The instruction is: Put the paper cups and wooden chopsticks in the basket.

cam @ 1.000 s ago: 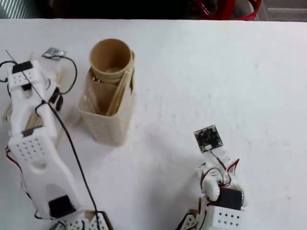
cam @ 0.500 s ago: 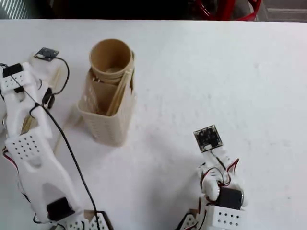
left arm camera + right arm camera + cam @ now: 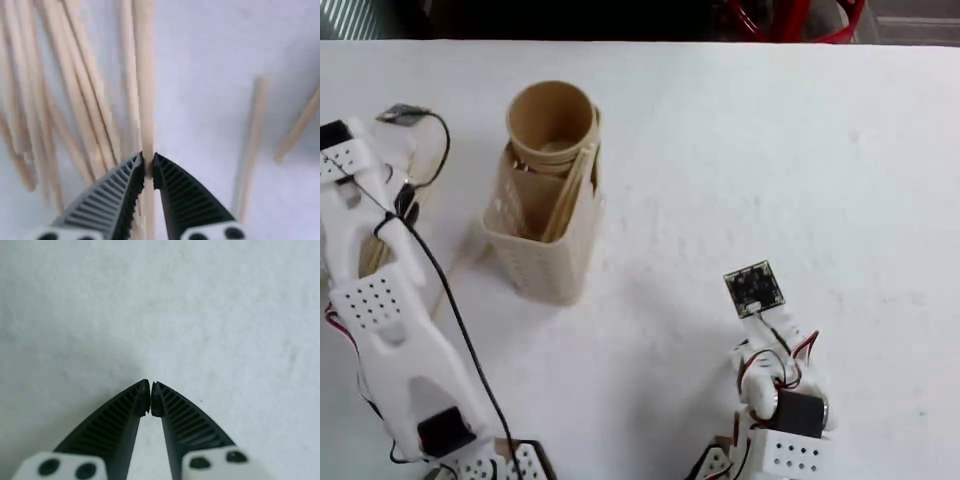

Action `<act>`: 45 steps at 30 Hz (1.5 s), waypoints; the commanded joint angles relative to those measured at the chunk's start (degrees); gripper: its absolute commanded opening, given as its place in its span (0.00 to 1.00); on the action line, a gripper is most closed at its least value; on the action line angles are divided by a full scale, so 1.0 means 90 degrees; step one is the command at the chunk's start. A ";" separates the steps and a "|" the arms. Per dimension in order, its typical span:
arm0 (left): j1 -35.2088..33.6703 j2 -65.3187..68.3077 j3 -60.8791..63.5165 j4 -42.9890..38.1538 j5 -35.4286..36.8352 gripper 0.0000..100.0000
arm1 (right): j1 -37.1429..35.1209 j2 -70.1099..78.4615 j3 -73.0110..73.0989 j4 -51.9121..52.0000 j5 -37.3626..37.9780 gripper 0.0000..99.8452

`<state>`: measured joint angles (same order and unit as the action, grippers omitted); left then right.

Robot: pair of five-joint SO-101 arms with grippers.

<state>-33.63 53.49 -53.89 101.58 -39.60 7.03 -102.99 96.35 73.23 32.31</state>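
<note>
Left arm (image 3: pixel 380 300) stretched forward, left pincer (image 3: pixel 148 162) clamped on a chopstick (image 3: pixel 145 75) — right pincer (image 3: pixel 150 390) closed

Bright, even light from above floods the white table (image 3: pixel 770 150) — shadows stay soft and faint. The room beyond the far edge is dim. Pale grey shadows lie beside the chopsticks (image 3: pixel 80 100), and the table greys near the right gripper (image 3: pixel 150 397) — no glare.

The wooden chopsticks (image 3: pixel 145 75) are pale bare wood, matt, with no gloss. The paper cups (image 3: pixel 552 120) are tan matt paper, smooth-walled. The basket (image 3: pixel 545 265) is cream plastic with finely perforated walls. The desk (image 3: pixel 770 150) is white, matt and faintly grainy. The left gripper (image 3: pixel 148 160) and right gripper (image 3: pixel 150 392) have black ribbed plastic jaws on white plastic mounts.
</note>
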 commanded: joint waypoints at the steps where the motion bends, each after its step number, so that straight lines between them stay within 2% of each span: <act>1: -0.0132 -0.1109 0.0068 0.0088 0.0117 0.02 | 0.0005 -0.0044 0.0059 0.0005 0.0010 0.02; 7: -0.0132 -0.2261 0.0703 0.0078 0.0176 0.02 | 0.0005 -0.0044 0.0059 0.0005 0.0010 0.02; 13: 0.0171 -0.3844 0.0694 0.0078 0.1162 0.02 | 0.0005 -0.0044 0.0059 -0.0005 0.0010 0.02; 16: 0.0659 -0.4869 0.0752 0.0068 0.1866 0.02 | 0.0005 -0.0044 0.0059 -0.0005 0.0010 0.02; 21: 0.1958 -0.6628 0.1065 -0.0107 0.2764 0.02 | 0.0005 -0.0044 0.0059 0.0005 0.0010 0.02; 24: 0.2916 -0.7614 0.1563 -0.0694 0.3331 0.02 | 0.0005 -0.0044 0.0059 0.0015 0.0010 0.02; 28: 0.3883 -0.8669 0.2960 -0.2032 0.3868 0.02 | 0.0015 -0.0044 0.0059 0.0015 0.0010 0.02; 32: 0.4283 -0.9822 0.5197 -0.3536 0.3976 0.02 | 0.0015 -0.0044 0.0059 0.0015 0.0010 0.02; 35: 0.4479 -1.0994 0.7121 -0.5031 0.3976 0.02 | 0.0015 -0.0044 0.0059 0.0015 0.0010 0.02; 38: 0.4498 -1.1834 0.8684 -0.6252 0.3683 0.02 | 0.0015 -0.0044 0.0059 0.0015 0.0010 0.02; 40: 0.4557 -1.1990 0.9309 -0.6564 0.3663 0.02 | 0.0015 -0.0044 0.0059 0.0015 0.0010 0.02; 45: 0.4557 -1.2000 0.9670 -0.6545 0.3663 0.02 | 0.0015 -0.0044 0.0059 0.0015 0.0010 0.02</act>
<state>6.90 -52.88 32.62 44.53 -5.93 7.03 -102.99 96.35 73.23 32.31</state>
